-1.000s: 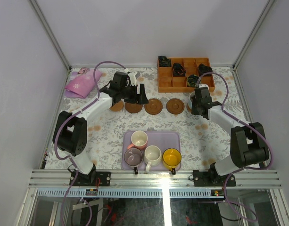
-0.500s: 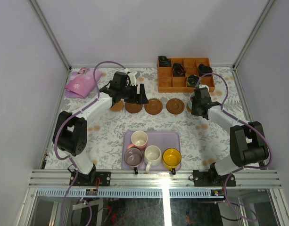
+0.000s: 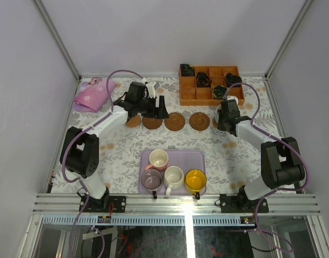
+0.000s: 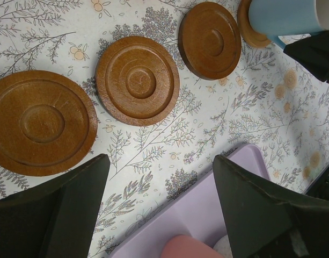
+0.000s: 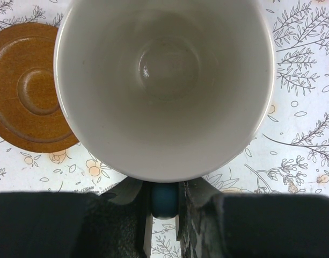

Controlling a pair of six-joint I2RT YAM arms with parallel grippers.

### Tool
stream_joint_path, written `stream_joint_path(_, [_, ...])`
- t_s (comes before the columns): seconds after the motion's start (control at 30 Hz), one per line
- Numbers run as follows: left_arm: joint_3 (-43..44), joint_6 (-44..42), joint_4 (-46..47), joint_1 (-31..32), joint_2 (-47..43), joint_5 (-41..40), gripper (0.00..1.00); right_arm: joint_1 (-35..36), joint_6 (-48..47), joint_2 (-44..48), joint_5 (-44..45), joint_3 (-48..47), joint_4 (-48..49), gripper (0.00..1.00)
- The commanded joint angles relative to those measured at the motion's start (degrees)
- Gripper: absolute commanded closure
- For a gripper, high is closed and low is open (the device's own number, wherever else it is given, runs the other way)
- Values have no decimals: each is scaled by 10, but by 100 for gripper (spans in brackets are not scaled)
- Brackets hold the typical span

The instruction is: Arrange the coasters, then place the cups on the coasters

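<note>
Edged faintly leftward since a second ago with right pincer [image 5: 164, 203] pinching the handle of the light blue ceramic cup [image 5: 164, 86] just ahead, over the round brown wooden coaster [image 4: 246, 28] beneath, left pincer [image 4: 161, 212] spread idle; next, likely settling it squarely, then releasing.

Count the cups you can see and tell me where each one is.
5. On the lavender tray: pink cup, purple cup, white cup, yellow cup. The light blue cup is held by its handle in the right claw, at the end coaster.
</note>
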State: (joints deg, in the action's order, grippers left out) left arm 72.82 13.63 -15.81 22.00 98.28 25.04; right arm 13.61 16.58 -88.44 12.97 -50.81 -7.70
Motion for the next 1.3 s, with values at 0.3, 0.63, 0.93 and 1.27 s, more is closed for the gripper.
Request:
stream_joint_path(0.3, [-3,-11,15,-5,1,3,22,0,14,-7,13,-28,15,75])
stream_joint_path(0.63, [1,-11,15,-7,6,9,22,0,18,19,15,-22,-9,71])
stream_joint_path(0.93, [-3,-10,14,-8,4,11,22,0,25,37,27,-24,-34,32])
stream_joint_path(1.27, [-2,-14,6,-8,-11,8,21,0,25,107,34,-22,-79,30])
